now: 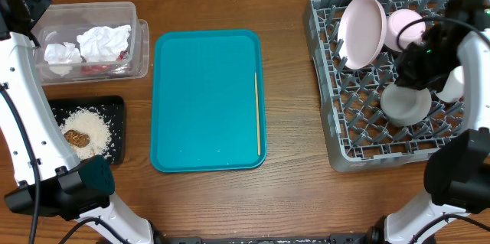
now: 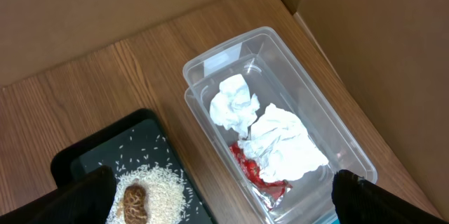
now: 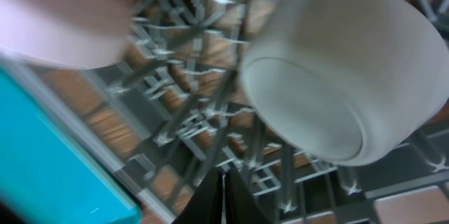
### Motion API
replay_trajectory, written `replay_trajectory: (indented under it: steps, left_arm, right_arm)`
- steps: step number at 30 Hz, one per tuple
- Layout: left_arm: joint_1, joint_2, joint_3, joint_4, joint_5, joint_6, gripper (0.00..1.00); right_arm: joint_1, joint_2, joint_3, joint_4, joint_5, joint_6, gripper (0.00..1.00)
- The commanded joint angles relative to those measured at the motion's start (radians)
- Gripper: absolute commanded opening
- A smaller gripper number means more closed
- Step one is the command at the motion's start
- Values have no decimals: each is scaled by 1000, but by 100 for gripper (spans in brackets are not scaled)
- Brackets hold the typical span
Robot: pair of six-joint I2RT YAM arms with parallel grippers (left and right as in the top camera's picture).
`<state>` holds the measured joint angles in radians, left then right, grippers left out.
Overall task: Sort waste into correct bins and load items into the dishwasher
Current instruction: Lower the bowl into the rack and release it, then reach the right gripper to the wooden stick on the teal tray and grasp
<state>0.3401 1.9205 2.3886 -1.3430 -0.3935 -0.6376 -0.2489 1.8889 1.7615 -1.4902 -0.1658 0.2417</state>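
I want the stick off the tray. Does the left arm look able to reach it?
Probably yes: the left gripper is open above the clear tub, and the teal tray around the stick is bare.

A staged lab bench: wooden table (image 1: 295, 190), cardboard walls (image 2: 379, 34), dish rack (image 1: 352, 133), teal tray (image 1: 207, 99).

The left arm (image 1: 21, 102) and right arm (image 1: 476, 47) share white links, black joints, thin black cables.
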Motion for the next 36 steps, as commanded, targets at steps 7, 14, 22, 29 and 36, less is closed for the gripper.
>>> replay_trajectory:
  steps: [7, 14, 22, 29, 36]
  left_arm:
    - [-10, 7, 0, 1, -5, -16, 100]
    - [-10, 7, 0, 1, -5, -16, 100]
    - [-10, 7, 0, 1, -5, -16, 100]
    - [-10, 7, 0, 1, -5, -17, 100]
    - [-10, 7, 0, 1, -5, -16, 100]
  right_arm:
    - [-52, -12, -113, 66, 150, 103, 4]
    - [-127, -12, -113, 109, 169, 140, 4]
    - [-171, -21, -59, 67, 132, 182, 4]
    - [-79, -140, 7, 53, -152, 47, 4]
    - [239, -267, 7, 147, -150, 45, 34]
